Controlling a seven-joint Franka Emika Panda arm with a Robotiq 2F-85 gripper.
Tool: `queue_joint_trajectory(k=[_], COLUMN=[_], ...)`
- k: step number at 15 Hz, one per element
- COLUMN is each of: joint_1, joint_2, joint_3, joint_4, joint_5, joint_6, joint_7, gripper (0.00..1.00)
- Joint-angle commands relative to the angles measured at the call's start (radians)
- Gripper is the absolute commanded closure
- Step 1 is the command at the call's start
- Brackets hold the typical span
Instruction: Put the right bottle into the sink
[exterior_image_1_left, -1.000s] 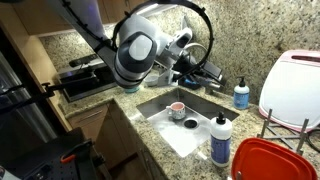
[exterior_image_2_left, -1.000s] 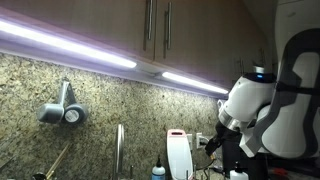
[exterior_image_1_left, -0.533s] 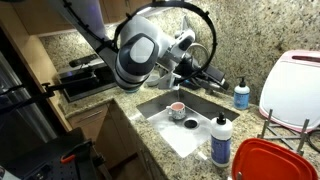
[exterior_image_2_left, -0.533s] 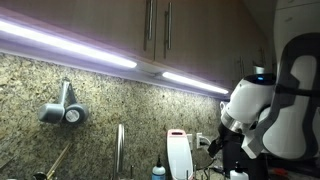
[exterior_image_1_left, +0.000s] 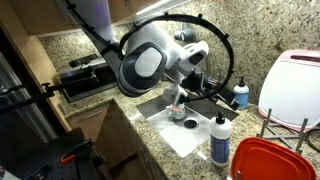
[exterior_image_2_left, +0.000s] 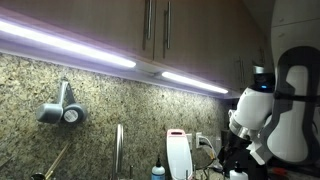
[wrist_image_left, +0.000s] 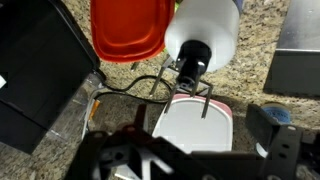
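The right bottle (exterior_image_1_left: 221, 141), tall and white with a black cap, stands on the granite at the sink's near right corner. In the wrist view (wrist_image_left: 203, 30) it stands upright ahead of my jaws, apart from them. The sink (exterior_image_1_left: 160, 112) is a grey basin with a small cup inside. My gripper (exterior_image_1_left: 222, 98) hangs over the sink's right side, beyond the white bottle and close to the smaller blue pump bottle (exterior_image_1_left: 241, 95). In the wrist view my gripper (wrist_image_left: 195, 160) is open and empty.
A red lid (exterior_image_1_left: 266, 160) lies next to the white bottle and also shows in the wrist view (wrist_image_left: 128, 28). A white cutting board (exterior_image_1_left: 292, 85) leans against the wall behind a wire rack. The faucet (exterior_image_2_left: 118, 150) stands behind the sink. A black appliance (exterior_image_1_left: 85, 80) is at the left.
The arm has swung to the right over the sink, and the gripper now sits nearer the two bottles. The bottles have not moved.
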Motion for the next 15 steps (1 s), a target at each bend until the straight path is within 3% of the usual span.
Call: queue_joint_trajectory(k=[1,15], joint_1=[-0.069,-0.046], joint_2=[0.032,-0.005], joint_3=[0.059,0.064], joint_4=[0.003,0.013], joint_5=[-0.039,-0.017], joint_6=[-0.002,-0.002], joint_7=[0.011,0.007], gripper=[0.0,0.0])
